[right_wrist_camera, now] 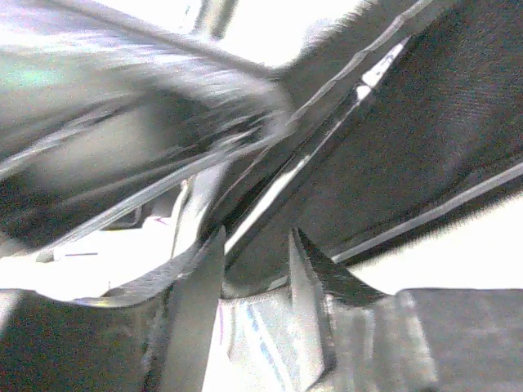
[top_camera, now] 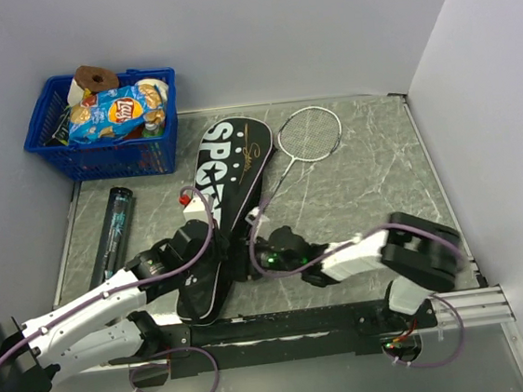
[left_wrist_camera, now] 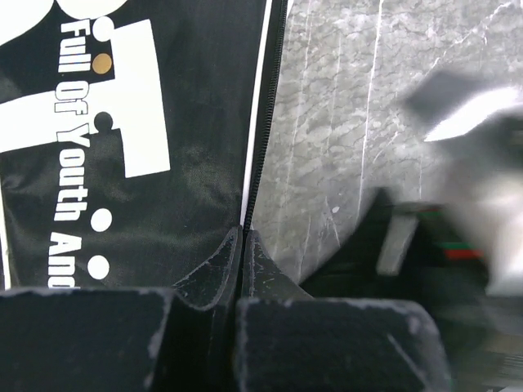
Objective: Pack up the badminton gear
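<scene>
The tube lies left on the bench. Left jaws are pressed together at the zip seam of the bag, mid-bench: hold that edge steady. Right jaws stand apart at the bag's right side, its black zip edge between them; centre it before closing

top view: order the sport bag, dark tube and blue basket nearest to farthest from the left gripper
1. black SPORT bag, directly under the left gripper, jaws pinched at its zip edge
2. dark tube, on the table to its left
3. blue basket, back left corner
</scene>
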### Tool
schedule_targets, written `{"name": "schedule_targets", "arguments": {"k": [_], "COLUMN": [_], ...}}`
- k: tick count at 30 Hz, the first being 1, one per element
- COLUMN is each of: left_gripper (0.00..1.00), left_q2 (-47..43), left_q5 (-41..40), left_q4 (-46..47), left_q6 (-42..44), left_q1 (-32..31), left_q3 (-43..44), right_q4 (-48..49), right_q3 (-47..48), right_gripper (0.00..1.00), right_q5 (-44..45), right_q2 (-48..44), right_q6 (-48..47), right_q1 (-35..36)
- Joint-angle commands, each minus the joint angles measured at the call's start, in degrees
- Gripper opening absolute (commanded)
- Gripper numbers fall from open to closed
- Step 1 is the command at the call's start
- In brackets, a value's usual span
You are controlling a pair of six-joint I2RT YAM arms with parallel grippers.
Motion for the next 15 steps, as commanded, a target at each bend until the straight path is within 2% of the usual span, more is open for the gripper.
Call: {"name": "schedule_targets", "arguments": {"k": [1, 3, 4, 6, 7, 11, 15], "left_gripper": [0.01, 0.01, 0.01, 0.01, 0.01, 0.01, 0.01], "left_q2": [-1.15, -1.85, -2.12, -2.47, -2.65, -2.39, -2.30], "left_q5": [0.26, 0.17, 0.26, 0.52, 0.87, 1.49, 2.28], "left_q4": [2.44, 2.18, 2.26, 2.18, 2.35, 2.79, 3.32], "left_q6": [0.71, 0.97, 1.06, 1.06, 1.06, 1.15, 1.33], "left_q1": [0.15, 0.32, 0.41, 0.50, 0.50, 0.59, 0.59], "left_q3": [3.74, 4.09, 4.18, 4.27, 4.35, 4.44, 4.09], "right_q4": [-12.07, -19.43, -28.79, -39.29, -47.69, -58.65, -64.47], "right_q3": [-2.56, -2.22, -1.17, 3.64, 5.50, 13.33, 22.36], "right_gripper": [0.48, 0.48, 0.49, 0.50, 0.51, 0.51, 0.55], "right_q5": [4.24, 5.90, 9.39, 14.41, 18.09, 21.37, 23.13], "right_q2": [-14.03, -19.91, -21.69, -24.68, -24.87, -22.33, -15.49], "right_q6": [-4.69, -6.43, -7.41, -10.73, -11.62, -13.92, -16.29], "right_q1": [-3.01, -5.89, -6.79, -8.02, -9.85, -17.24, -23.66]}}
